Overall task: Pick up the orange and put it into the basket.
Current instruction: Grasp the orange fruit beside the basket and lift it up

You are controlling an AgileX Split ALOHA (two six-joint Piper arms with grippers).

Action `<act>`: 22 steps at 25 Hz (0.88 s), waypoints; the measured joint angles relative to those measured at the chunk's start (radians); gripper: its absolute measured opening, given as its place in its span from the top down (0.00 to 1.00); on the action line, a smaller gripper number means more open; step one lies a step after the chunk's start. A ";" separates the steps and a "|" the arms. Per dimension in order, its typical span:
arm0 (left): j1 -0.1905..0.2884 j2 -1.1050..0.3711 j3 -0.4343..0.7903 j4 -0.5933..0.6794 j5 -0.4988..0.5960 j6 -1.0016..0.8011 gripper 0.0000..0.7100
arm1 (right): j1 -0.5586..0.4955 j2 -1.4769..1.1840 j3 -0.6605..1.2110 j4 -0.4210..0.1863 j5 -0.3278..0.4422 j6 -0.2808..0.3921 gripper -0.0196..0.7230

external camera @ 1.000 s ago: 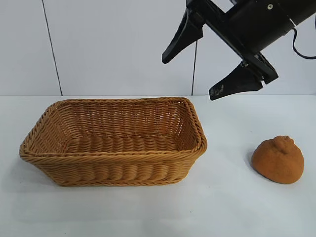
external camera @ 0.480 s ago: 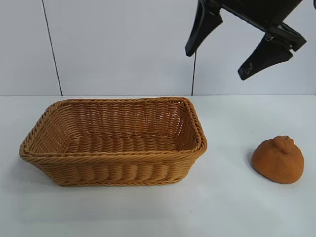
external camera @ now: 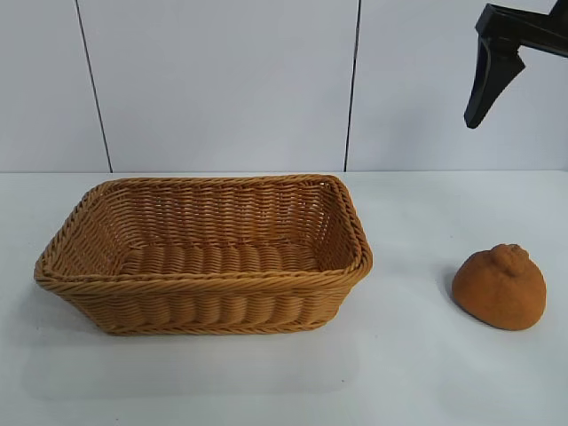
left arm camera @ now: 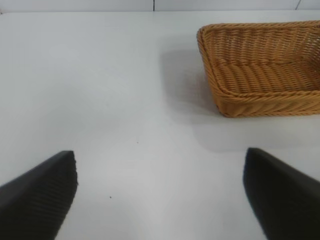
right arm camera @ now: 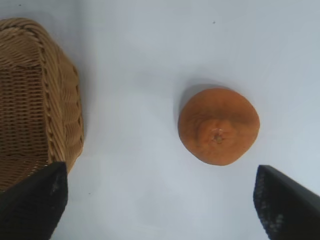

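Orange and basket both rest on the white bench (external camera: 417, 373), which is the largest thing in view and runs back to a pale panelled wall (external camera: 222, 80). Taking the basket (external camera: 204, 257) as the landmark: it is a wide rectangular wicker piece with sloping sides and a braided rim, standing upright on the bench with nothing visible inside it. The right hand (right arm camera: 160, 200) hangs high in the air, well above and to the right of the basket in the exterior view, where only one dark finger shows at the frame's upper right corner; its wrist view shows both fingertips (right arm camera: 35, 205) spread wide apart, holding nothing, with the fruit lying between them far below and a corner of the basket beside one tip. The left hand (left arm camera: 160, 200) is out of the exterior view; its own camera shows its fingertips (left arm camera: 40, 195) likewise spread and empty over bare bench, with the basket's end some way ahead of it. The orange (external camera: 500, 287), a dull, rough-skinned lump with a knobby bump on top, sits on the bench to the right of the basket, clearly apart from it and untouched by either hand.
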 joint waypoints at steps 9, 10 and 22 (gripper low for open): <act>0.000 0.000 0.000 0.000 0.000 0.000 0.09 | 0.000 0.149 0.000 -0.025 -0.001 0.000 0.04; 0.000 0.000 0.000 0.000 0.000 0.000 0.09 | 0.000 0.180 0.000 -0.027 -0.003 0.000 0.04; 0.000 0.000 0.000 0.001 0.000 0.000 0.09 | 0.000 0.487 0.000 -0.078 -0.045 0.000 0.05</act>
